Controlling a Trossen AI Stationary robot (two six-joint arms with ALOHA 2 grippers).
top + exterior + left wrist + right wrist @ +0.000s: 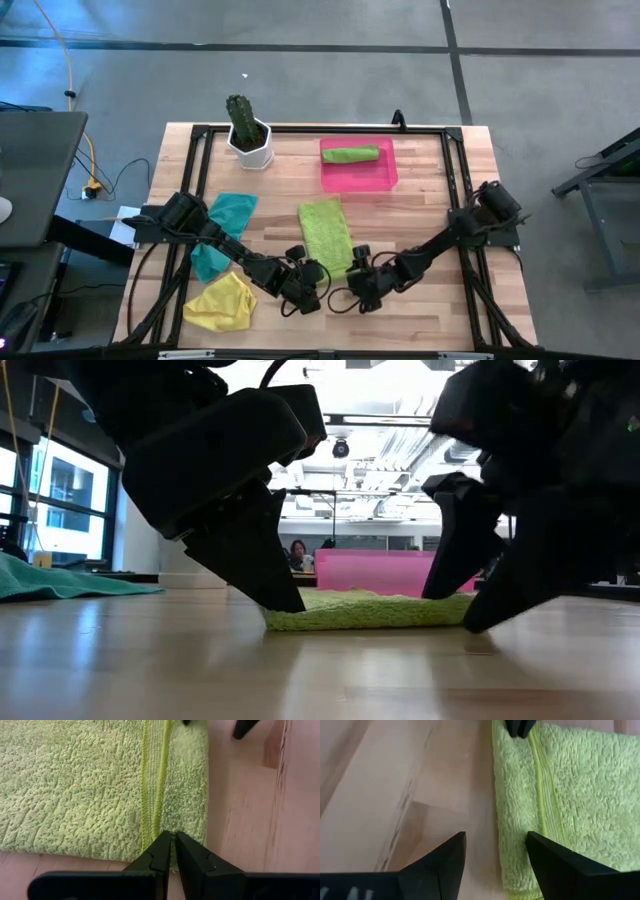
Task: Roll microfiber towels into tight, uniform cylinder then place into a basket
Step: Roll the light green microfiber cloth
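A lime green towel point(325, 232) lies flat on the table. My left gripper point(316, 280) is shut at its near left corner. My right gripper point(354, 284) is open at the near right corner, one finger over the towel point(520, 795) and one over bare wood; I cannot tell whether it touches the towel. A second lime green towel point(350, 154) lies rolled in the pink basket point(358, 180). The teal towel point(225, 225) and the yellow towel point(222, 303) lie loose at the left. My left gripper pinches the towel's left edge at the hem seam point(160, 827), close to the near left corner, between its two fingers. The fingers slant down from the table's left. The towel lies flat on the table point(365, 610).
A white pot with a cactus point(249, 137) stands at the far left, beside the basket. A black frame point(455, 180) runs around the tabletop. Bare wood lies between the flat towel and the basket point(400, 215). In the low view a person point(297, 553) shows in the room behind.
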